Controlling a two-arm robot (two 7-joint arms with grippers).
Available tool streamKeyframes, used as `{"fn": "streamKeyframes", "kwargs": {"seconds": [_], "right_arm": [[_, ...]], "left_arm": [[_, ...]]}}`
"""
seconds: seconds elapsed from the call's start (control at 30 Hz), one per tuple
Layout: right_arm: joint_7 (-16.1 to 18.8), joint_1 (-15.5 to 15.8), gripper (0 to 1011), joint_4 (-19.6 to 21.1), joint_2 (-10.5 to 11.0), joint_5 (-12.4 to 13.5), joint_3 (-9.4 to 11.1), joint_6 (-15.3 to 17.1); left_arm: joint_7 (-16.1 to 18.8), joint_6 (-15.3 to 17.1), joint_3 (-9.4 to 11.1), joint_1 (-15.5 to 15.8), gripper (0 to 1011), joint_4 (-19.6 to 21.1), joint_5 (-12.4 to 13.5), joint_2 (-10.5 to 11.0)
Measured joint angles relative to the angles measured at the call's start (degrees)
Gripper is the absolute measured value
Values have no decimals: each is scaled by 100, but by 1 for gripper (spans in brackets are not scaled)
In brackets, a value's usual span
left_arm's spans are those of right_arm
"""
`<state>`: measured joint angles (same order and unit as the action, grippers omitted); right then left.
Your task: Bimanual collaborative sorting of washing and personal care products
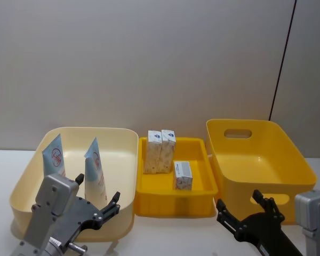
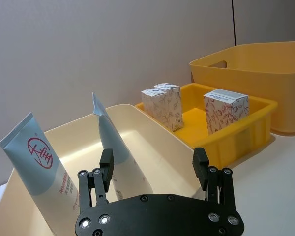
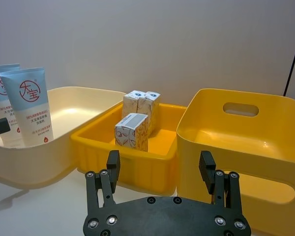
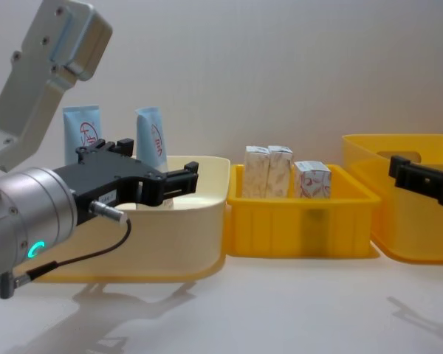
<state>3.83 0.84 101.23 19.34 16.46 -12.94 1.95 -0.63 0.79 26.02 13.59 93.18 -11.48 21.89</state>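
Black left gripper (image 2: 154, 160) and right gripper (image 3: 159, 162) are hovering spread, empty; light, squashy blue-and-white plastic squeeze tubes (image 2: 39, 167) are likely needing gentle mid-body pinches.

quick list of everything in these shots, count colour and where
squeeze tubes: 2, light blue and white with red logo, standing in the cream bin
cartons: 3, beige patterned, in the yellow tray, two together behind, one nearer
cream bin: 1, cream, robot's left
yellow tray: 1, yellow, middle
yellow bin: 1, yellow with handle cut-outs, robot's right
table: 1, white, under all three
left end effector: 1, black, open, near the cream bin
right end effector: 1, black, open, near the yellow bin
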Motion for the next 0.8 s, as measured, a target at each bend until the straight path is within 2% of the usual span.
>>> {"fn": "streamKeyframes", "kwargs": {"seconds": [0.8], "right_arm": [[0, 0, 1001, 0, 0, 0, 0, 0]], "left_arm": [[0, 0, 0, 0, 1002, 0, 0, 0]]}}
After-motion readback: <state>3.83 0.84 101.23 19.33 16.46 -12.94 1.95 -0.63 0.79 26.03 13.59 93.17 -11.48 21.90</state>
